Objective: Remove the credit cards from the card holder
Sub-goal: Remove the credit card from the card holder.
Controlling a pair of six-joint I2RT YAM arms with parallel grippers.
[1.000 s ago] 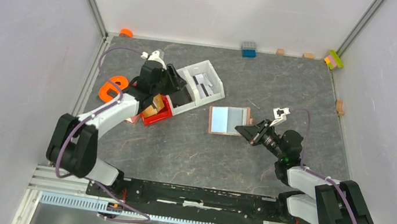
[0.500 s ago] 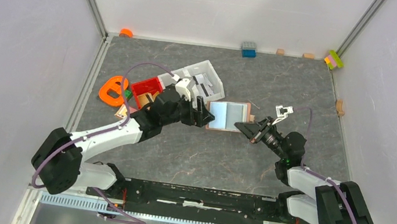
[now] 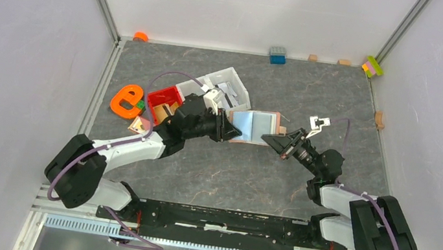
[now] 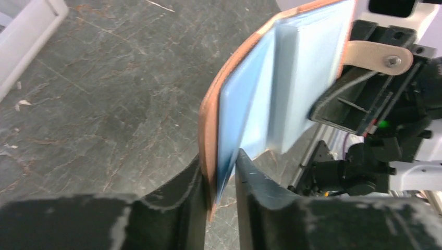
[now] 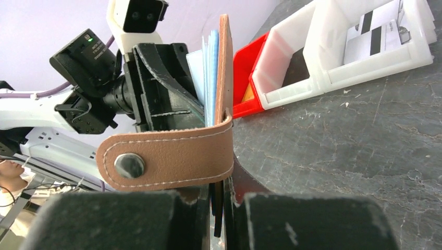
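Around card holder [image 3: 256, 127]: right gripper tight, left gripper still closing.

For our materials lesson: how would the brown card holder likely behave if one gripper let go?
Probably floppy: the card holder bows in a curve between the left gripper and right gripper. Its tab bends round sideways, so the leather likely flexes easily. The pale blue cards inside look flat, perhaps lending some stiffness.

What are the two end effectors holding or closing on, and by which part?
For both, it's the card holder. The right end effector pinches the edge by its closing tab; the left end effector is still closing on the opposite edge, pale blue sheets included.
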